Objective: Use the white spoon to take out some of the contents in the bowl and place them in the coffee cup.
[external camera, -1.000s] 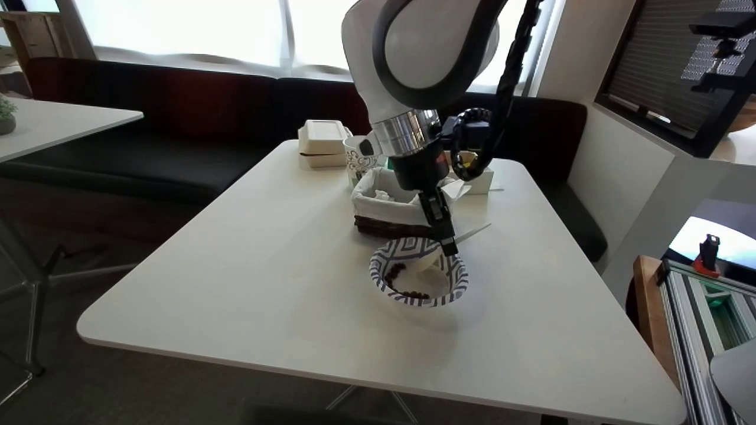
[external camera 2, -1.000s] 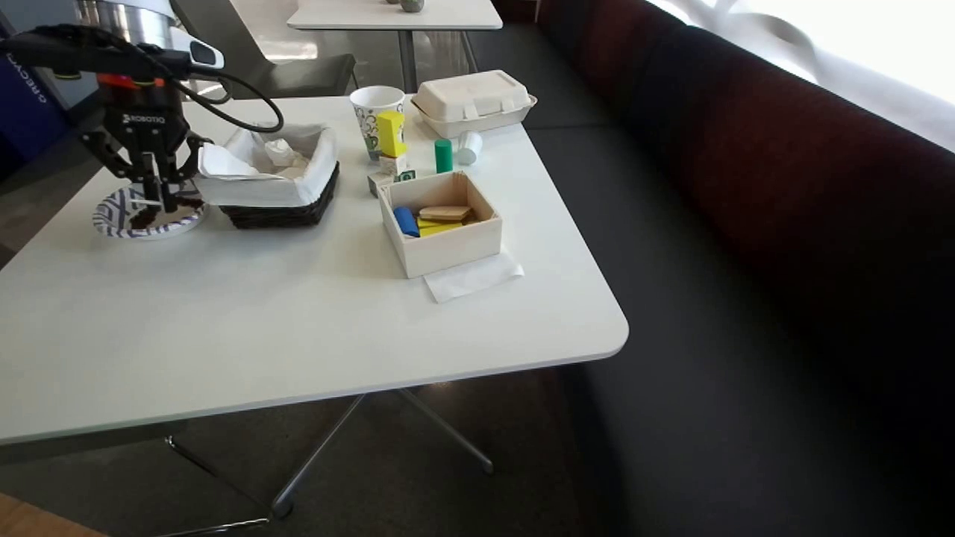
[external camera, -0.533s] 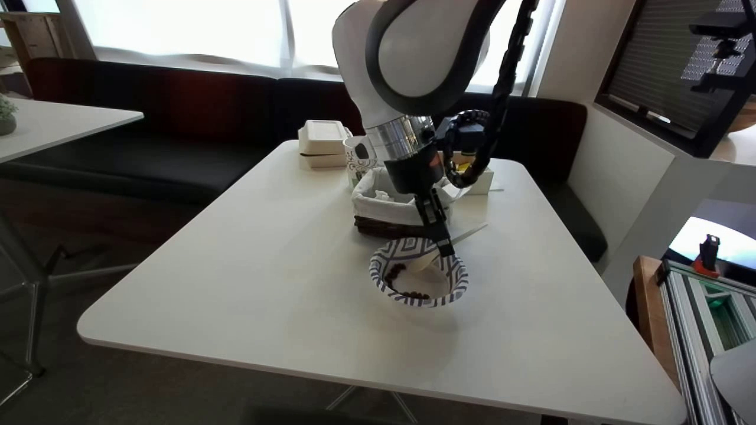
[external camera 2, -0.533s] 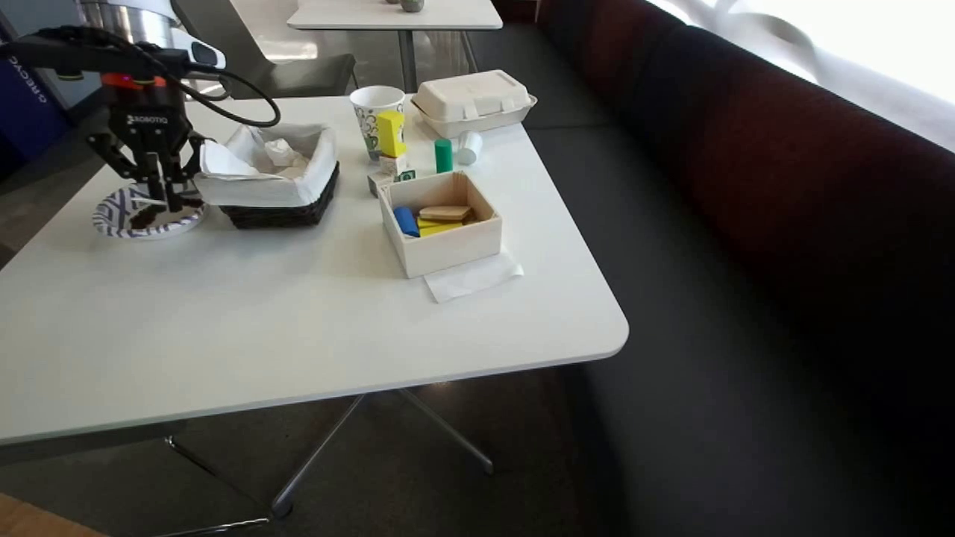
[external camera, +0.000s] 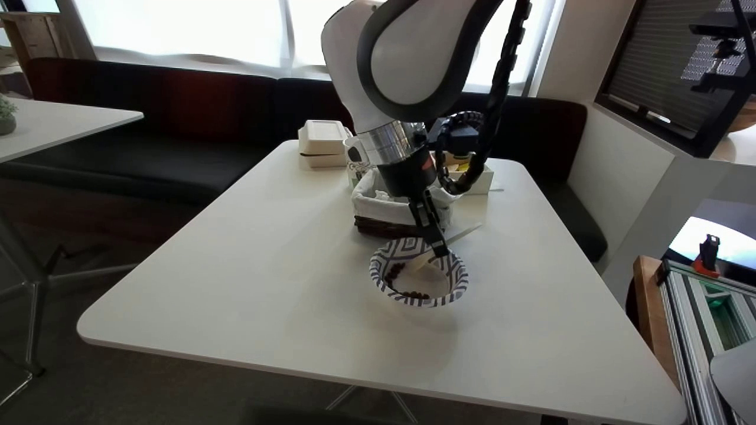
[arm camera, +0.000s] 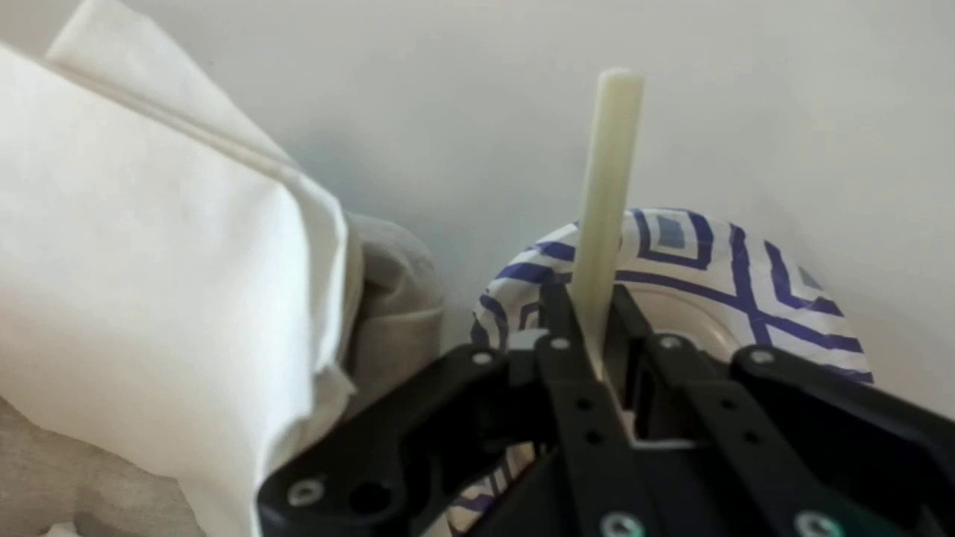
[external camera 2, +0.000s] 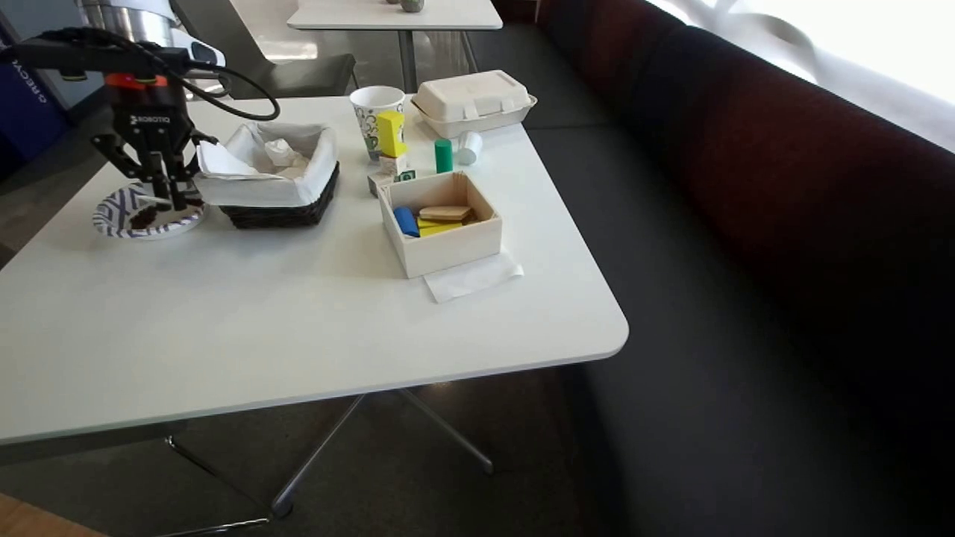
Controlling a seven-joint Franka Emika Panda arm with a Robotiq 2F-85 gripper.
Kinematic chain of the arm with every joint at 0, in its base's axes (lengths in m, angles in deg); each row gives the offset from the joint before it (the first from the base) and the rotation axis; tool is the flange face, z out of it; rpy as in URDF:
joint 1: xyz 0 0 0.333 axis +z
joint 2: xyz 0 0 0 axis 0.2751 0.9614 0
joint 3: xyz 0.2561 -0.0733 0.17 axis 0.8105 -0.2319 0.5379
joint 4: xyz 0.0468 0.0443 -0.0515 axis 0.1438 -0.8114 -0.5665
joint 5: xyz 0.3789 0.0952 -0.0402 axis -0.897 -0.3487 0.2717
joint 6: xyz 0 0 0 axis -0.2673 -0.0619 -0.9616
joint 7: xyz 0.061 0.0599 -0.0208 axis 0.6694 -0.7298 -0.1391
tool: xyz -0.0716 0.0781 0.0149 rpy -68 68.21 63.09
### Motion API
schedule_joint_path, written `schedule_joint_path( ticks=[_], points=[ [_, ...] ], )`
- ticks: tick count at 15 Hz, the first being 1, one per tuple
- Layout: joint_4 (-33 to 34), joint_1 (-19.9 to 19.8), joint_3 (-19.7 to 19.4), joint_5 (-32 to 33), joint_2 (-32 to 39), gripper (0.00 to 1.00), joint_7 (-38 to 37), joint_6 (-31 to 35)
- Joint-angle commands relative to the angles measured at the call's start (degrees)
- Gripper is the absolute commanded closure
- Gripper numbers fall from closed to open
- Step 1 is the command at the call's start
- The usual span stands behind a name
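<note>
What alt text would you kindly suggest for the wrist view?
Black robot jaws grip a white spoon by its handle, the end pointing toward the top of the picture. Beneath is a round bowl with a blue-and-white pattern, partly hidden, on a pale tabletop; folded white sheets show at the left.

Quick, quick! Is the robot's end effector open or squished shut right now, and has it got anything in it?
End effector: closed, holding the white spoon by its handle.
</note>
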Motion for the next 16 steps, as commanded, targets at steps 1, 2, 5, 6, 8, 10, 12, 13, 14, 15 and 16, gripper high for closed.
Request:
schedule_joint_path(
  ticks=[1,2,5,6,8,10,12,13,14,15,16],
  points=[
    [1.99,1.30,-0.62,1.35,1.89,0.96,-1.82,-1.76],
    [2.20,1.42,-0.56,1.52,2.08,0.96,-2.02,-1.44],
    [2.81,1.85,-0.45,2.14,2.39,0.96,-2.28,-0.83],
    [2.93,1.96,-0.42,2.32,2.41,0.96,-2.28,-0.45],
    [3.18,2.19,-0.40,2.67,2.50,0.96,-2.30,0.15],
    [3.39,2.27,-0.33,2.75,2.67,0.96,-2.17,0.83],
    [3.60,2.33,-0.29,2.78,3.09,0.96,-2.11,1.46],
    [3.57,2.35,-0.26,2.84,3.28,0.96,-1.98,2.10],
    [3.56,2.38,-0.25,2.79,3.53,0.96,-2.01,2.49],
    [3.53,2.49,-0.27,3.02,3.80,0.96,-2.01,2.88],
    [3.50,2.54,-0.24,3.17,3.96,0.96,-1.86,3.29]
  ],
)
